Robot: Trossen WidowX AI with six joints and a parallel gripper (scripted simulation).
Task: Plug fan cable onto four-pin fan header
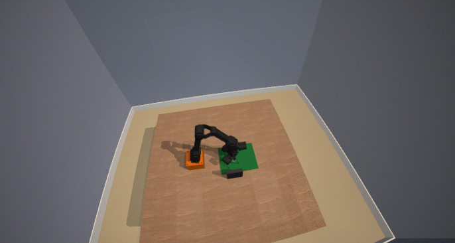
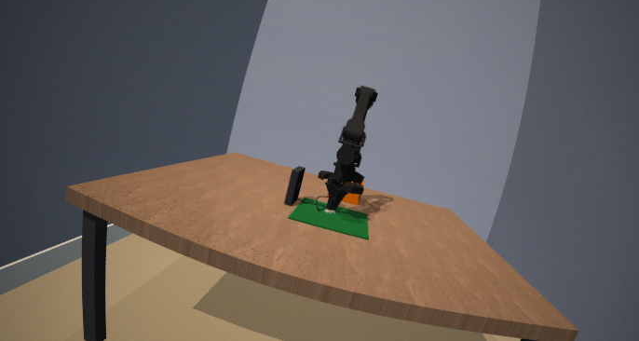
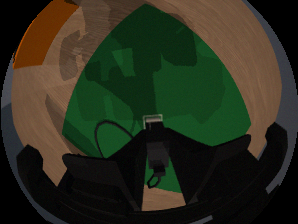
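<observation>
The green board (image 1: 248, 160) (image 2: 346, 227) (image 3: 190, 95) lies flat on the table. The pale four-pin header (image 2: 330, 211) (image 3: 153, 118) stands on it. My gripper (image 2: 331, 208) (image 3: 155, 132) is shut on the fan's black plug (image 3: 158, 154), low over the board at the header. In the wrist view the plug is right against the header, whose pale rim shows past the fingertips. How deep the plug sits is hidden by the fingers. The thin black cable (image 3: 96, 134) loops out to the left of the fingers in the wrist view.
A dark upright block (image 1: 235, 174) (image 2: 294, 186), seemingly the fan, stands beside the board's edge. The orange base (image 1: 195, 164) (image 2: 352, 198) (image 3: 42, 32) of the arm is on the table (image 1: 212, 212) (image 2: 186, 214), on the board's other side.
</observation>
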